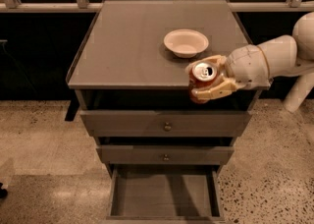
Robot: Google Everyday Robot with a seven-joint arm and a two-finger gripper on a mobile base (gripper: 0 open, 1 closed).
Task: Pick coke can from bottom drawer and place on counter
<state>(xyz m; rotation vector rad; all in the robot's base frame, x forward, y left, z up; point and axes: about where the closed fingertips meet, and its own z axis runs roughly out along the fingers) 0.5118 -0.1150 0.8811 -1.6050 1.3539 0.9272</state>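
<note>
My gripper (208, 80) is shut on the coke can (201, 76), a red can with a silver top, held upright and facing up. It hangs at the counter's (127, 46) front edge, right of centre, level with the rim. My white arm comes in from the right. The bottom drawer (164, 196) is pulled out below and shows an empty plank floor.
A shallow cream bowl (186, 42) stands on the counter just behind the can. Two shut drawer fronts with round knobs (167, 126) lie under the counter. Speckled floor surrounds the cabinet; a dark railing and glass run behind it.
</note>
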